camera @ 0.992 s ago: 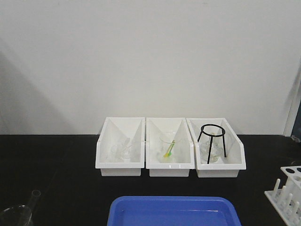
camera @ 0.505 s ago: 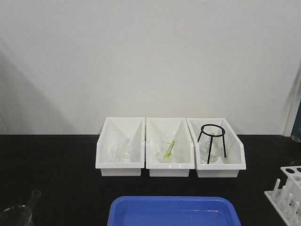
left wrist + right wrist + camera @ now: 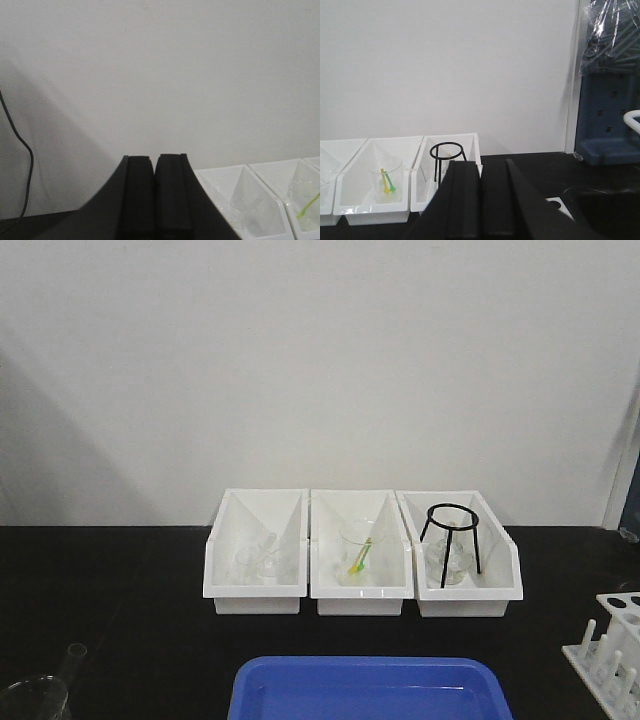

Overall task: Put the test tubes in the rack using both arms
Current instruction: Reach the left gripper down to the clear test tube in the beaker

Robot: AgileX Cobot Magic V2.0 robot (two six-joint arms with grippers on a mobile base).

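A slender clear test tube (image 3: 71,662) leans at the bottom left of the front view, beside a wider clear beaker (image 3: 33,701). The white rack (image 3: 612,648), with round holes and upright pegs, stands at the far right edge; a corner of the rack (image 3: 555,204) shows past my right fingers. My left gripper (image 3: 154,158) is shut with nothing between its black fingers, raised and facing the wall. My right gripper (image 3: 481,164) is shut and empty too, above the dark table. Neither arm appears in the front view.
Three white open-front bins (image 3: 255,592) stand in a row at the back; the middle one holds a beaker with yellow and green sticks (image 3: 385,181), the right one a black wire tripod (image 3: 451,540). A blue tray (image 3: 368,690) lies at the front centre. A blue object (image 3: 607,115) stands far right.
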